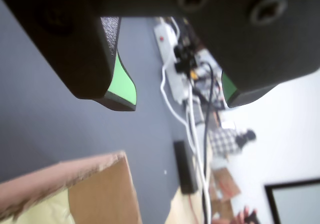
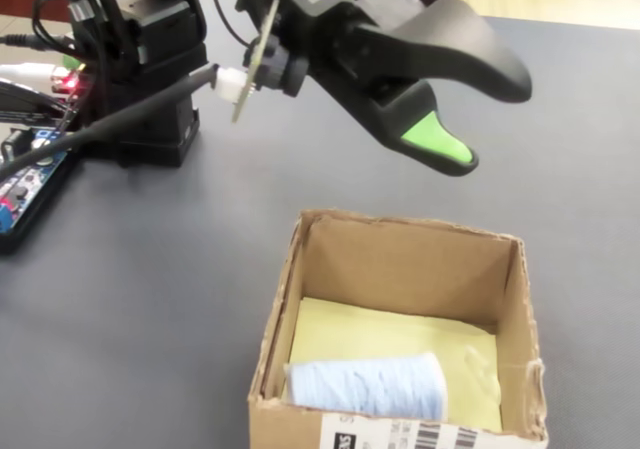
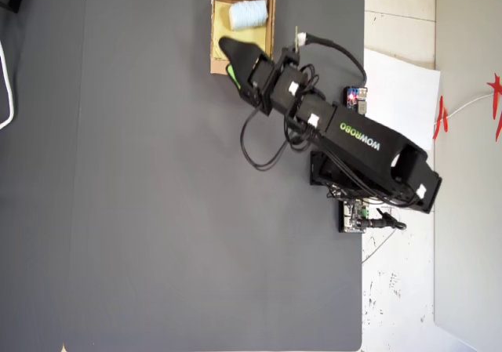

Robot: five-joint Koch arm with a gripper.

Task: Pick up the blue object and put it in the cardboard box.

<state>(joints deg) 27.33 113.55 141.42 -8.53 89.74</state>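
Soft, ribbed pale blue object [image 2: 368,386] lying on the yellow floor of the raw-edged cardboard box [image 2: 285,287]. End effector [image 2: 485,117], green-padded jaws spread and empty, hovers above the box.

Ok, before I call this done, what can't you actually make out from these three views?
- Small pale-blue cloth-like lump: absent from the wrist view, which shows only a corner of the brown cardboard box.
- Box's near wall: cut off by the bottom edge in the fixed view.
- Black gripper with green pads: open, but overhead its lower jaw is hidden under the upper one.
- Barcode label: too blurred to read.
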